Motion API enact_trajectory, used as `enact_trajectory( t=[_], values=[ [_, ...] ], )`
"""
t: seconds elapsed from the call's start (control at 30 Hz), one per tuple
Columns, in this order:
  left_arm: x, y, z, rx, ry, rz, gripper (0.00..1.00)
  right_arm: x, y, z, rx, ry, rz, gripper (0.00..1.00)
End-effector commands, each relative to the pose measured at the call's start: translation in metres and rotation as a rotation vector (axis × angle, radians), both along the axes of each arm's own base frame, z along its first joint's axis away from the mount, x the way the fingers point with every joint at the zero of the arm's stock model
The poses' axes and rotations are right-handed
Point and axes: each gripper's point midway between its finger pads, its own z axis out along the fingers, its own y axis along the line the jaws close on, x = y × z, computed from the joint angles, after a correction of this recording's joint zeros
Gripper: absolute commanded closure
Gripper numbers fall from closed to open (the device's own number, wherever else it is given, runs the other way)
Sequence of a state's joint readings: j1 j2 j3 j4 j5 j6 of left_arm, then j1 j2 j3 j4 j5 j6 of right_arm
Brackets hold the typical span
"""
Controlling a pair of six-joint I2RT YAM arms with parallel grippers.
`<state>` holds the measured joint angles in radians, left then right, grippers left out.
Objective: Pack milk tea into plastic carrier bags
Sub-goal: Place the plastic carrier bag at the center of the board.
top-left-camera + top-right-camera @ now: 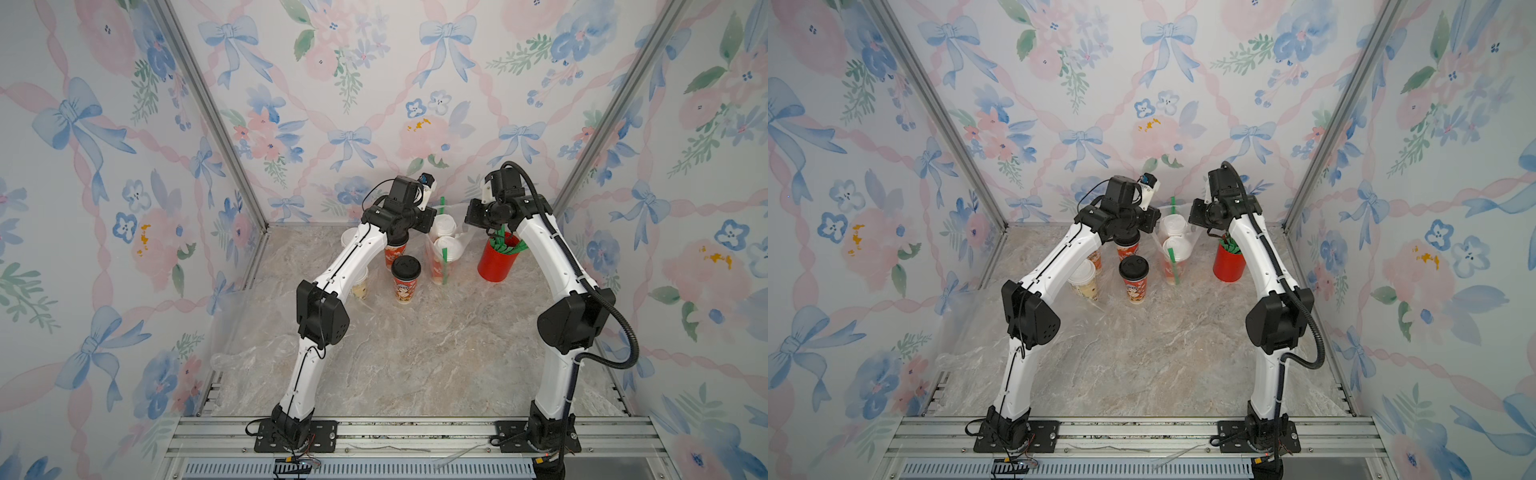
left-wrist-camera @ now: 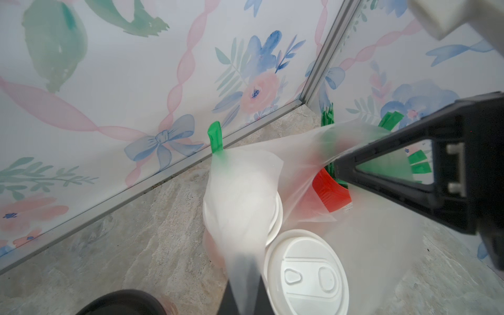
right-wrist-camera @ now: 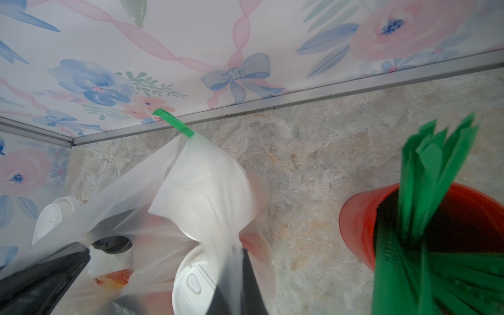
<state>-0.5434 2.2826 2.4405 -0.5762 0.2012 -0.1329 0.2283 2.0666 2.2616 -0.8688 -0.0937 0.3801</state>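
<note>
By my reading you are about a third of the way through. One carrier bag (image 2: 245,177) stands loaded at 12 o'clock on the table. Two white-lidded cups (image 1: 451,248) of milk tea sit upright inside it, touching each other. Both arms meet above it. Your left gripper (image 2: 244,286) is clamped on one handle and your right gripper (image 3: 238,270) is pinched on the other, so the film pulls taut between them. I cannot tell whether the bag is being lifted or only held.

Four cups wait outside any bag, clustered at 11 o'clock. A black-lidded cup (image 1: 406,272) stands nearest the centre, and a second black-lidded cup (image 1: 395,251) is half hidden under your left wrist. A cream cup (image 1: 1084,279) and a red-printed white-lidded cup (image 1: 348,240) stand by your left forearm. I judge that leaves two bags to fill. Limp clear film at 8 to 9 o'clock looks like the spare bags (image 1: 249,332); I cannot count them.

Floral wallpaper walls (image 1: 374,83) close in three sides, joined by aluminium posts. The marble-patterned tabletop (image 1: 415,353) is flat and open from the centre to 6 o'clock. A red cup of green straws (image 1: 496,259) sits at 1 o'clock, just beside the loaded bag. One green straw (image 1: 442,203) pokes out of the bag's top.
</note>
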Motion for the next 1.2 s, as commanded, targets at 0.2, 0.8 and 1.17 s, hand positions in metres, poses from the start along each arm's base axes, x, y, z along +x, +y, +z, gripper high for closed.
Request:
enact_trajectory(
  t=[0.2, 0.8, 1.17],
  values=[
    [0.033, 0.006, 0.014, -0.110, -0.033, 0.004, 1.00, 0.025, -0.015, 0.002, -0.032, -0.023, -0.023, 1.00],
    [0.034, -0.001, -0.004, -0.150, 0.021, -0.048, 0.91, 0.025, -0.017, 0.000, -0.038, -0.015, -0.029, 0.91],
    [0.013, 0.021, 0.032, -0.147, 0.004, -0.009, 0.65, 0.003, -0.020, 0.037, -0.029, -0.053, -0.029, 0.60]
  ],
)
